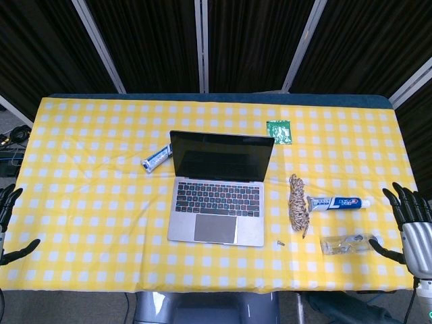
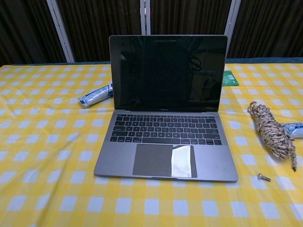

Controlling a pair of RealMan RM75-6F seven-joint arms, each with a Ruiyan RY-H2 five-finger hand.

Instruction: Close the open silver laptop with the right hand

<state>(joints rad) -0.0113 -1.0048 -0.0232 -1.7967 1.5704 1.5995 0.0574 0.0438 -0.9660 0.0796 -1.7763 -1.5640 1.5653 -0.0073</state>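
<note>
So the silver laptop (image 1: 219,189) is sitting pretty much dead centre on the counter (image 1: 88,202), lid up and screen dark, base running left-right with the hinge on the far side. The right hand (image 1: 408,226) is parked way off at the counter's right edge, near the front corner — fingers spread, holding nothing. The left hand (image 1: 8,226) is just as far out on the other side, also empty with fingers apart, so neither one is really closer.

What matters for the close: the lid's top edge lies to the left of the right hand and further back. Between them sit a bundle of twine (image 1: 298,202), a toothpaste tube (image 1: 339,202) and a clear plastic bottle (image 1: 345,244). My guess is the arm needs to travel over that clutter, then come in behind the lid and push it forward and down — nothing has started yet
</note>
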